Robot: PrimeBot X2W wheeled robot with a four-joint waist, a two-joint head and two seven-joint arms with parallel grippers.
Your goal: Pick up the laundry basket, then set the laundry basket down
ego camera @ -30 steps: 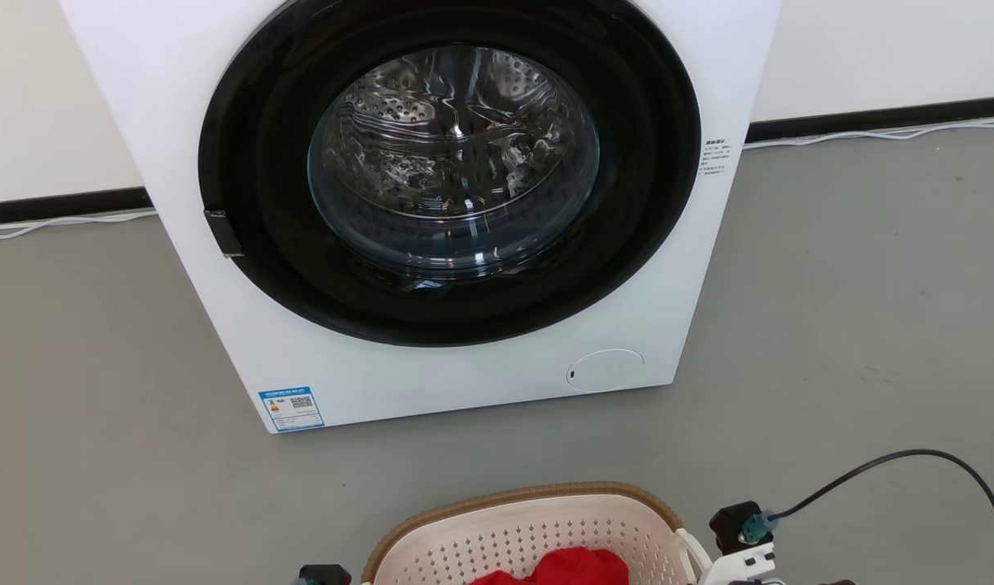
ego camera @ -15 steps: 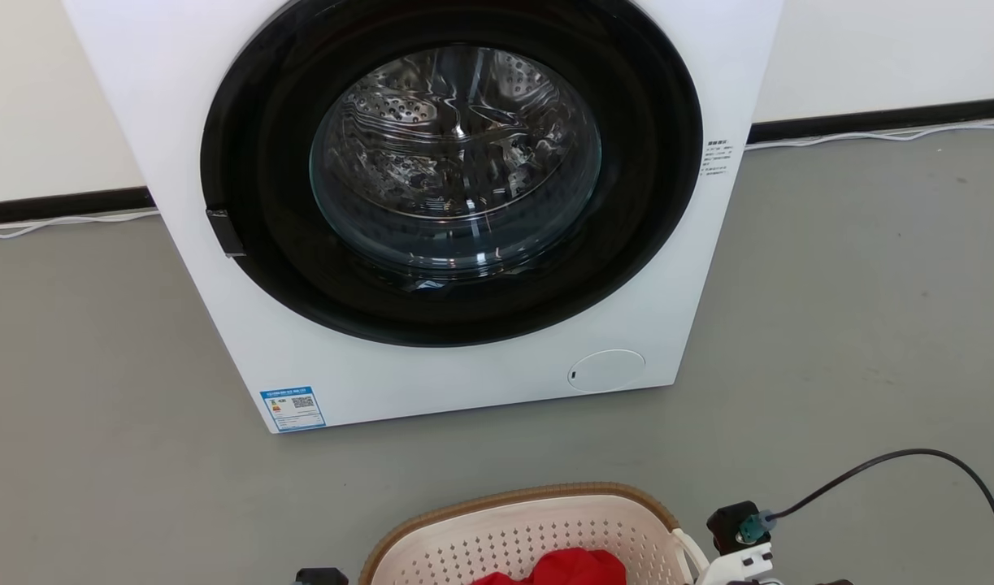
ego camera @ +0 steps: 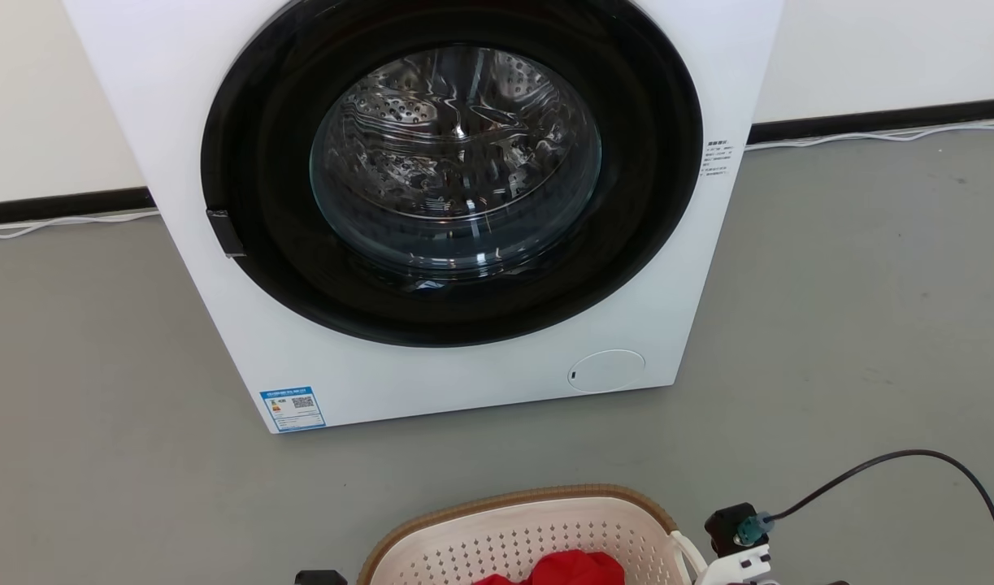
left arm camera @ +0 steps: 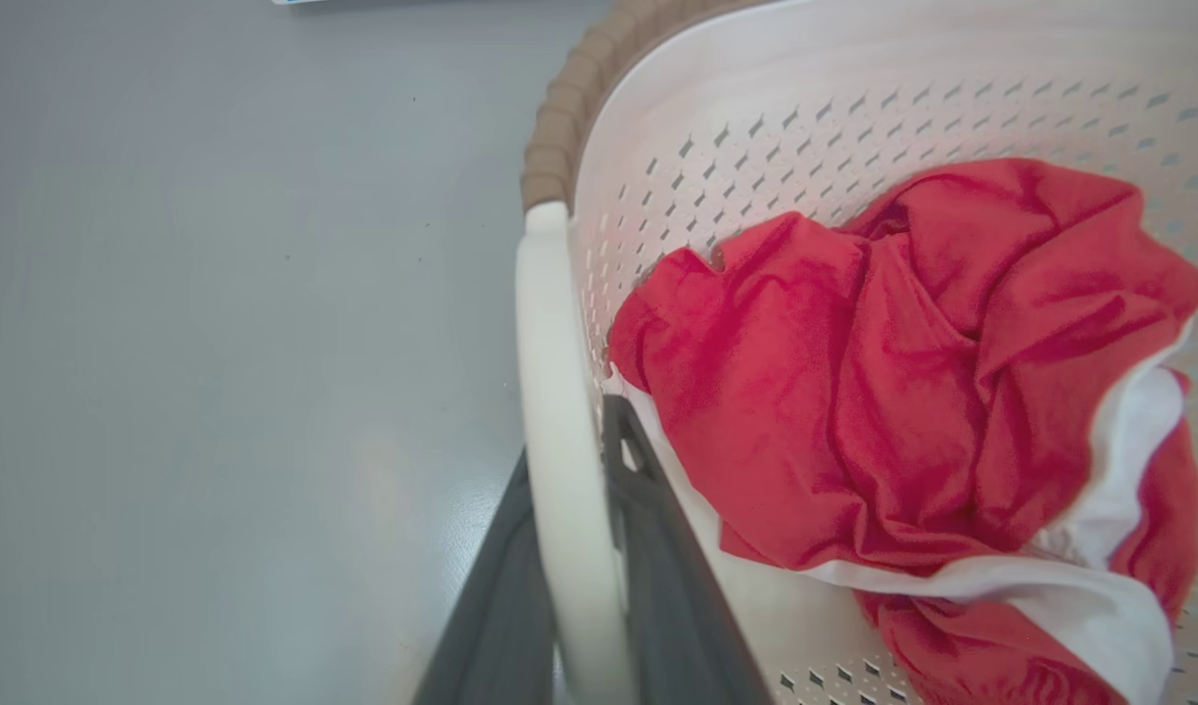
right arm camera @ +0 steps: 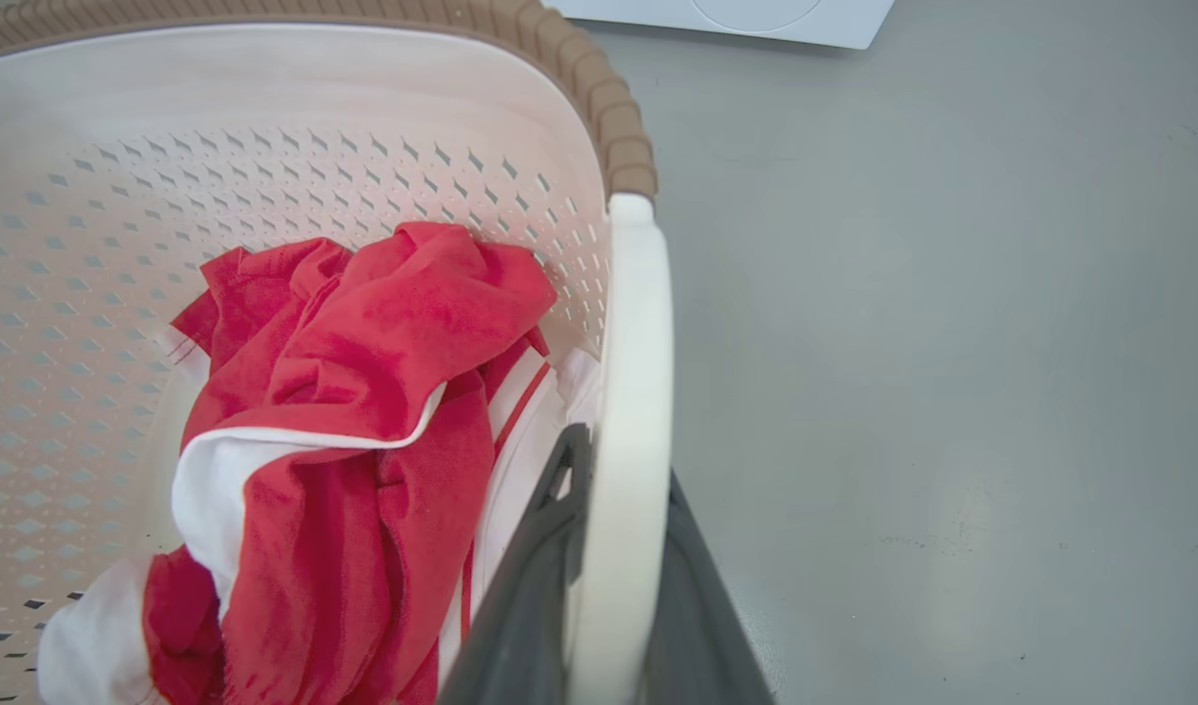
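Note:
The cream perforated laundry basket (ego camera: pixel 521 497) with its brown woven-look rim sits at the bottom edge of the head view, just in front of me. Crumpled red and white clothing (left arm camera: pixel 883 392) lies inside it. My left gripper (left arm camera: pixel 567 436) is shut on the basket's left white handle (left arm camera: pixel 550 323), one dark finger inside the wall and one outside. My right gripper (right arm camera: pixel 623 455) is shut the same way on the right white handle (right arm camera: pixel 638 313). Whether the basket's base touches the floor is hidden.
A big white washing machine (ego camera: pixel 245 325) with a closed round glass door (ego camera: pixel 456 154) stands close ahead on the grey floor (ego camera: pixel 830 325). A black cable (ego camera: pixel 911 457) loops from my right wrist. White cables run along the back wall.
Almost nothing differs: the basket and my right wrist sit a touch lower in the head view, and both grips on the handles hold.

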